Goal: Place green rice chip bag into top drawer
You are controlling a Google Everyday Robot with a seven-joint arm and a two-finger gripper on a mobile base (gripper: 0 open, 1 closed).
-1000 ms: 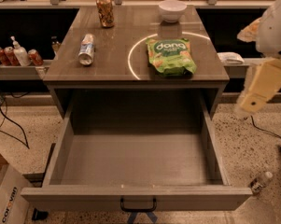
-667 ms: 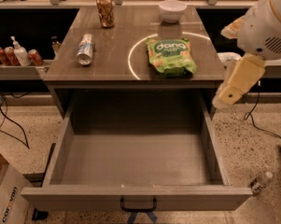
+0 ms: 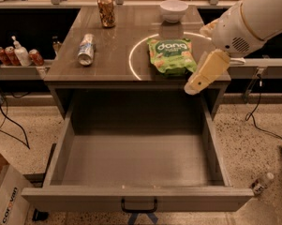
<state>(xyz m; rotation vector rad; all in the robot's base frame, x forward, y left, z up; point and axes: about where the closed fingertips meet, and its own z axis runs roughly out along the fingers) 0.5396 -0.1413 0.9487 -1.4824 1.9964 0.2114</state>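
Camera view: the green rice chip bag [image 3: 171, 55] is seen lying on the surface [image 3: 112, 55], not yet gripped; the tool [image 3: 199, 81] is held just beside it, its width not discernible; the top drawer [image 3: 131, 198] is pulled open; grasping and placing are left

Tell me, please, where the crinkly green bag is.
Camera view: the green chip bag lies on the tabletop, right half, in front of the white bowl; gripper at its right.
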